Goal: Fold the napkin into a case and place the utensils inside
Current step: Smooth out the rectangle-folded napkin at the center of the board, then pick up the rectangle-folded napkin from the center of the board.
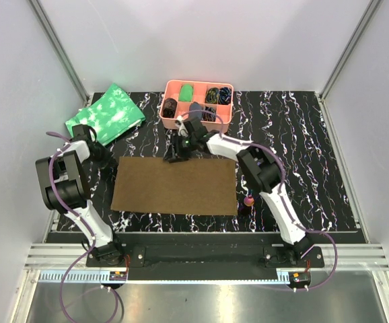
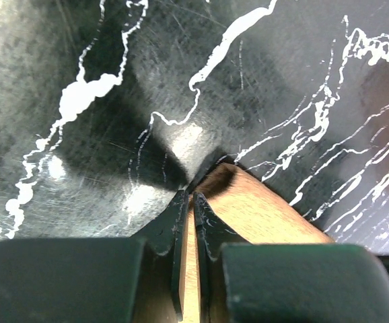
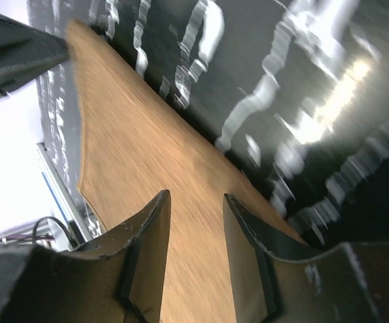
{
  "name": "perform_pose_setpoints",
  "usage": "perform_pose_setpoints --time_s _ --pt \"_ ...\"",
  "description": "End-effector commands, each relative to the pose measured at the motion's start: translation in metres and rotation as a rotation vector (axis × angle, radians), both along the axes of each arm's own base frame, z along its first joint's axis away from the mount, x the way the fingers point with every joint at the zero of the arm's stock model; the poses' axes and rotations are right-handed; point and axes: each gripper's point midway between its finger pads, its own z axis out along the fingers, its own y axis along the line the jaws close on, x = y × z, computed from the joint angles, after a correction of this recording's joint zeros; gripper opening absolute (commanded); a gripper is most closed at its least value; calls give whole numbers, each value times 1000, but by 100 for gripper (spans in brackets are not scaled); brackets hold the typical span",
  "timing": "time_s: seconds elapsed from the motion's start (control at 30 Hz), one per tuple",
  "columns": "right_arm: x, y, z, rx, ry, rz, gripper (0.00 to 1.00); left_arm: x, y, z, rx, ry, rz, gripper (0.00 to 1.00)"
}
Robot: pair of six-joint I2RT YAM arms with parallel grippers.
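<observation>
Seen from above, two robot arms rise from the near edge of a black table (image 1: 302, 148) veined with white. Just beyond their bases the napkin (image 1: 174, 188), a plain brown cloth, lies flat and unfolded at the table's centre, so no fold is made yet. Just beside its near right corner rests a utensil (image 1: 248, 200) with a pink-red rounded end; no others can be made out there. At the napkin's far left corner the left tool (image 2: 189, 196) is clenched on the cloth, the corner pinched between its fingers, probably so that edge can be lifted for a first fold. Midway along the far edge the right tool (image 3: 196, 198) is released, fingers spread above the cloth; whether it touches cannot be told. Farther back sit a pink tray (image 1: 198, 83) with compartments holding small items, and to its left a green mottled cloth (image 1: 107, 116). Plain white walls in metal framing enclose the space.
</observation>
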Motion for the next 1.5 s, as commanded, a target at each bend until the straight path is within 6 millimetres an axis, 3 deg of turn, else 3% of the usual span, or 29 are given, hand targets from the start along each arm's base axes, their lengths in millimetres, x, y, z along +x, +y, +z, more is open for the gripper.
perform_pose_setpoints --time_s 0.0,0.1,0.13,0.17,0.2,0.23,0.27,0.3,0.37,0.43,0.6,0.7,0.83,0.97,1.07,1.27,1.47 --pt "15 -43 40 5 -83 -49 47 10 13 18 77 -59 -1 9" --pt "16 -65 36 9 -74 -54 48 11 12 24 71 -87 11 8" --pt "18 -74 44 18 -81 -58 48 12 8 28 70 -107 5 8" --pt "10 -83 34 1 -62 -56 49 13 8 34 80 -124 5 8" --pt "9 -90 34 -11 -65 -65 49 14 7 50 103 -164 1 8" --pt "8 -99 47 -8 -84 -79 52 14 3 58 134 -179 -7 8" --pt "6 -118 35 -32 -58 -104 53 14 0 66 146 -198 -10 10" --pt "5 -128 46 -24 -67 -117 54 14 -15 83 156 -247 -34 11" --pt "1 -160 32 -62 -39 -158 54 14 -36 94 140 -294 -63 12" --pt "-2 -185 34 -124 -55 -188 54 11 -81 103 60 -334 -132 10" --pt "-27 -244 31 -361 -82 -252 68 -8 -168 84 -67 -341 -284 6" --pt "-46 -267 35 -448 -76 -279 73 -21 -195 83 -50 -343 -354 6" --pt "-80 -275 27 -519 19 -310 71 -41 -226 83 -36 -342 -447 6" --pt "-106 -278 14 -621 26 -366 68 -62 -237 88 -22 -355 -498 6" --pt "-117 -267 5 -648 29 -360 66 -69 -238 95 -17 -368 -510 7" --pt "-124 -271 -20 -785 26 -377 59 -79 -246 98 -32 -364 -552 7" --pt "-128 -274 -28 -834 17 -370 59 -87 -251 88 -42 -347 -567 7"
